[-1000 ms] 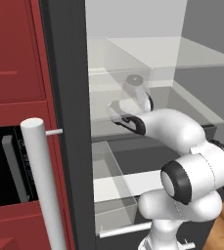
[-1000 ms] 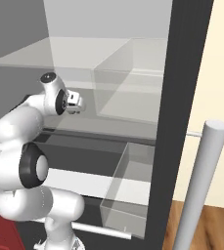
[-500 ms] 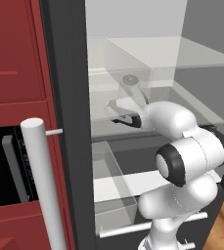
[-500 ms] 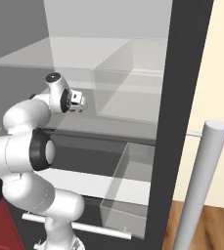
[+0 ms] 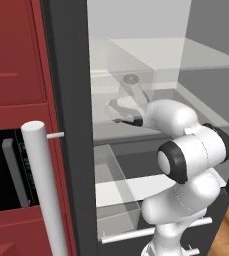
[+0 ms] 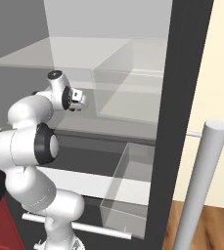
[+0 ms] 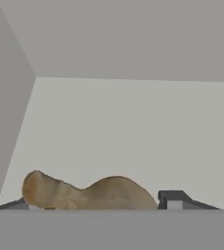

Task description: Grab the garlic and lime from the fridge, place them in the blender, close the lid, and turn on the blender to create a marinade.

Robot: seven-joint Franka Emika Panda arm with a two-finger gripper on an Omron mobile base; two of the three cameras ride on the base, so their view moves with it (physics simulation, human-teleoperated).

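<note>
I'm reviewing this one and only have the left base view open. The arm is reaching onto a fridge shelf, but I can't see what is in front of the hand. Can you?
Observer: Yes. In the hand view the garlic lies on the pale shelf floor, right at the gripper.
Operator: Is it between the fingers or off to one side?
Observer: Between them. One fingertip shows to its right and the other at its left end.
Operator: Are the fingers pressing on it?
Observer: I cannot tell; a small gap shows beside the right fingertip.
Operator: Is the lime nearby?
Observer: The hand view shows bare fridge walls behind the garlic.
</note>
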